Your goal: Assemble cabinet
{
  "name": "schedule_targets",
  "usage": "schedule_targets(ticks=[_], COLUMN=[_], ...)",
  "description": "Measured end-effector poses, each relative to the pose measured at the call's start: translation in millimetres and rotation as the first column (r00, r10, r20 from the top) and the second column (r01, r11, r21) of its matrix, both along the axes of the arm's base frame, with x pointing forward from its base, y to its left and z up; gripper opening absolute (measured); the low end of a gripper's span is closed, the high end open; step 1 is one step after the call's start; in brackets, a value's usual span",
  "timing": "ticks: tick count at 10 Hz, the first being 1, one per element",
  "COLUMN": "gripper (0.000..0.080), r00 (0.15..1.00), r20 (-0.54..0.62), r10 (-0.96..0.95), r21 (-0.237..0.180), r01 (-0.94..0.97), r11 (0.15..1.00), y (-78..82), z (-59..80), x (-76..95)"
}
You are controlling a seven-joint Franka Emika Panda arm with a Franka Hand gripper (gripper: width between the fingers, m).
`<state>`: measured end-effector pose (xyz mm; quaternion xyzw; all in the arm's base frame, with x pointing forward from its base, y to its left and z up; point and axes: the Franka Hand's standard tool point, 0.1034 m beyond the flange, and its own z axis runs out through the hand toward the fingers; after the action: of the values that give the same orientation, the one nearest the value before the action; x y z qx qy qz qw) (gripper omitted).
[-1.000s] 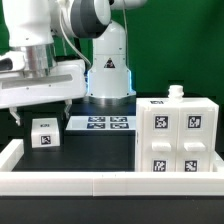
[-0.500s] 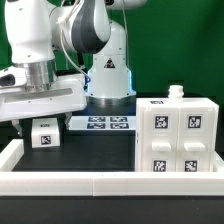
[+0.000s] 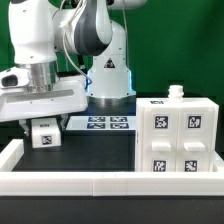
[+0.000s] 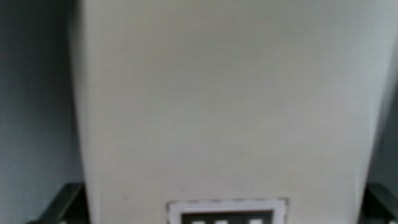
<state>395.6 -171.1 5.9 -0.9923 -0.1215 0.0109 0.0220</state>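
A small white block [image 3: 43, 133] with a black-and-white tag on its front stands on the dark table at the exterior view's left. My gripper [image 3: 43, 123] hangs level just above it, with one dark finger [image 3: 25, 125] down on each side of the block, jaws closed on it. In the wrist view the block [image 4: 228, 100] fills most of the picture, its tag at one edge, with the gripper [image 4: 228, 207] straddling it. The large white cabinet box [image 3: 180, 135], with several tags and a small knob [image 3: 176, 92] on top, stands at the right.
The marker board [image 3: 100, 124] lies flat in front of the arm's base, between the block and the box. A long white rail [image 3: 110, 183] runs along the front and another [image 3: 10, 155] along the left side.
The gripper has come down over the small block, so its fingers now flank the block. Block and cabinet box have not moved.
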Motion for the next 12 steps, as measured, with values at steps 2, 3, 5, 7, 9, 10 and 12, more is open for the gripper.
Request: schedule_targets(ticks=[2, 3, 5, 7, 9, 10, 12], gripper=[0.055, 0.055, 0.055, 0.055, 0.055, 0.055, 0.055], r00=[1.0, 1.0, 0.999, 0.995, 0.995, 0.997, 0.998], r20=[0.0, 0.001, 0.021, 0.049, 0.059, 0.051, 0.057], r10=[0.0, 0.002, 0.038, 0.084, 0.075, 0.064, 0.002], r21=[0.0, 0.0, 0.006, 0.007, 0.015, 0.03, 0.045], r01=[0.0, -0.002, -0.038, -0.084, -0.076, -0.065, -0.004], r11=[1.0, 1.0, 0.999, 0.996, 0.997, 0.997, 0.999], y=[0.1, 0.1, 9.9, 31.7, 59.0, 76.6, 116.2], z=[-0.1, 0.7, 31.3, 62.6, 87.7, 103.1, 133.9], x=[0.0, 1.2, 21.8, 39.9, 50.5, 57.4, 82.7])
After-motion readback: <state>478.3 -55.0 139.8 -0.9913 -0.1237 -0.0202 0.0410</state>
